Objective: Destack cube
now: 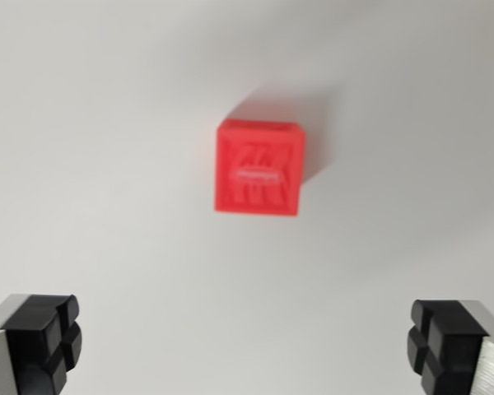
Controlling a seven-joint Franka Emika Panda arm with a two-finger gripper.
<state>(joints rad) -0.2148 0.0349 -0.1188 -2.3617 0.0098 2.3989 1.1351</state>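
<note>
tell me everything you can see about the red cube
The red cube looks like moulded plastic, with raised ribs and a small pale label on the face towards the camera. The picture is blurred, so the label cannot be read. It sits on a plain white surface, casting a soft shadow up and to the wrist view's right. Nothing touches it; whether another cube lies beneath cannot be told.

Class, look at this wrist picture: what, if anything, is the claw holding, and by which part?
Nothing. The claw is open, its fingers wide apart with bare white surface between them, and the red cube sits apart from it.
</note>
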